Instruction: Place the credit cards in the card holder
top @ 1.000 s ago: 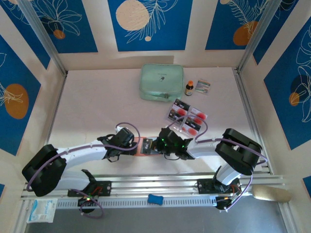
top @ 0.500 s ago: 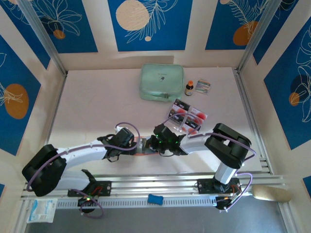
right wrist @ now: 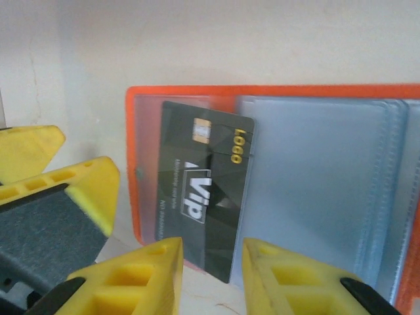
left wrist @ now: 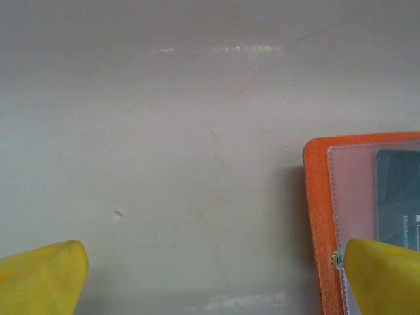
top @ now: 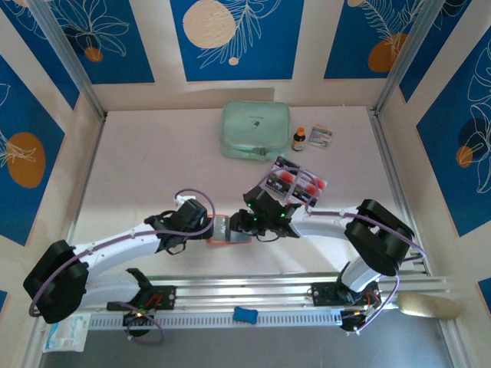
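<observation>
The pale desk (top: 153, 169) carries everything. At its far side lie a large mint-green zip case (top: 255, 130), a small brown bottle (top: 299, 139) and a small printed packet (top: 321, 137). The spare credit cards (top: 295, 182), dark and pale ones with red marks, are laid out right of centre. Near the front middle, between the two arms, lies the small orange leather-like card holder (top: 224, 230), folded open with its greyish clear sleeves up. The left claw (top: 205, 228) stands wide and holds nothing. In its wrist view one yellow fingertip (left wrist: 384, 275) is over the holder's orange edge (left wrist: 315, 197); whether it presses down I cannot tell. The right claw (right wrist: 213, 269) shows a narrow gap and holds nothing. Just beyond its fingertips is one dark card with gold lettering (right wrist: 203, 190), lying flat and slightly tilted. Its far end is under the leftmost clear sleeve and its near corner sticks out past the holder's (right wrist: 262, 90) edge. The step in hand looks like seating this card. To do it well, the left claw should pin the orange edge so the holder cannot slide. The right claw should then close and nudge the card's near edge straight along the sleeve, squaring the tilt first. A skewed push would likely jam a corner in the seam or drag the whole holder across the desk.
</observation>
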You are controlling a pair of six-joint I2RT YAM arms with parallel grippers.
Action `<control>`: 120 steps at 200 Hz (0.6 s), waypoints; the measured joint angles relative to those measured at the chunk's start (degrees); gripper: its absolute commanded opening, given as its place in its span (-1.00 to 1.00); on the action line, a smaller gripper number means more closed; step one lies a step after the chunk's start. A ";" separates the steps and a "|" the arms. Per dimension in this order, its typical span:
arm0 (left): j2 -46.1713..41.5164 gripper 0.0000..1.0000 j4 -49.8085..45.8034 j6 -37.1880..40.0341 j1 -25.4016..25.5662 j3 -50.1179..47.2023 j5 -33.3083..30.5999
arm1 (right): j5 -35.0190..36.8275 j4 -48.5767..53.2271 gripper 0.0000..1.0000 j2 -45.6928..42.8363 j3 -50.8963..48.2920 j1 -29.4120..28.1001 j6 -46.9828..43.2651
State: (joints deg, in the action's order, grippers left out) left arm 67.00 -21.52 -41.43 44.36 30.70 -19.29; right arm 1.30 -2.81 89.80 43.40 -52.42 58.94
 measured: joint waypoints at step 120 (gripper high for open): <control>4.11 1.00 0.63 -1.62 -0.37 -1.64 -0.07 | 0.22 7.67 -0.92 10.64 9.84 -0.94 -7.54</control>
State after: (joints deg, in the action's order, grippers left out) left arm 71.11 -20.88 -43.05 43.99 29.06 -19.35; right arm 1.52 4.86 100.44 53.23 -53.36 51.40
